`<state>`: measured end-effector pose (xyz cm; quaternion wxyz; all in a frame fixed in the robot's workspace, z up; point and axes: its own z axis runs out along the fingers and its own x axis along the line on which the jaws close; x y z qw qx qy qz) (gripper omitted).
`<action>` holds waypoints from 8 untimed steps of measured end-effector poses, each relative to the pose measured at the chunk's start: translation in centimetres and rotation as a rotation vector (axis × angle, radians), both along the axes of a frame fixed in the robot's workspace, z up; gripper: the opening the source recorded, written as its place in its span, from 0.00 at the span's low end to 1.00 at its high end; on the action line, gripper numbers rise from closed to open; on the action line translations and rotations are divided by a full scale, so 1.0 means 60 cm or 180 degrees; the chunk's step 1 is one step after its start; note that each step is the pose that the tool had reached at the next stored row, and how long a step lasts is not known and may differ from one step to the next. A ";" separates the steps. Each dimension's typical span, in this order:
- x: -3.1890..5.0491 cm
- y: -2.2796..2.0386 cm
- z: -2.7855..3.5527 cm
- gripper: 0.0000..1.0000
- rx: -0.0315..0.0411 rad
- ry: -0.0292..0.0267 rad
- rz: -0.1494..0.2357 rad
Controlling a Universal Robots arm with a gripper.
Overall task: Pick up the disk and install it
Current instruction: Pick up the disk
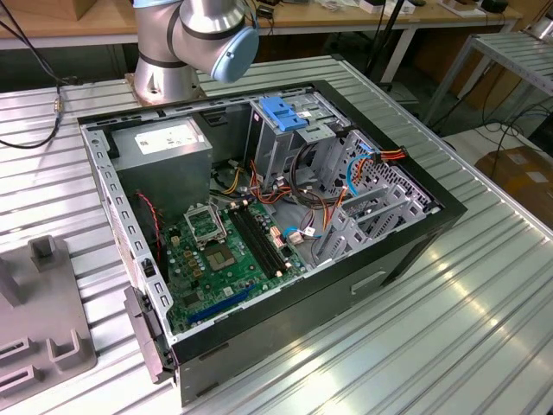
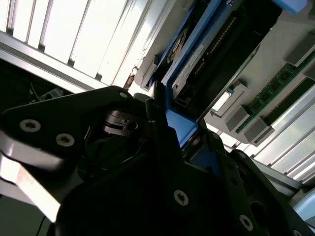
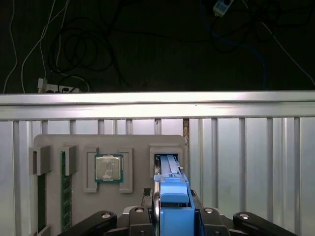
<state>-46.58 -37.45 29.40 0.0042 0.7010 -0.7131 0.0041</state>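
While my gripper (image 3: pixel 174 219) pinches the disk (image 3: pixel 170 169) by its blue rails, the disk stands on edge in its slot on the grey tray (image 3: pixel 138 142) on the desk (image 3: pixel 246 162), just beside the processor (image 3: pixel 108 168). I judge the lift wants a straight pull along the slot, grip square, so no rail binds against the walls.

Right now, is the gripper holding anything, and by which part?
The disk, by the end of its blue carrier rail. The gripper has its fingers closed there, with the disk standing in a slot of the grey parts tray.
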 end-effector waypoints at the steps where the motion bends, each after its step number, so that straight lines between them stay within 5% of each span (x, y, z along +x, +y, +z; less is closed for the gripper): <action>1: 0.000 0.0000 0.000 0.37 0.0000 -0.0001 0.0000; 8: 0.000 0.0000 0.013 0.37 0.0000 0.0000 0.0000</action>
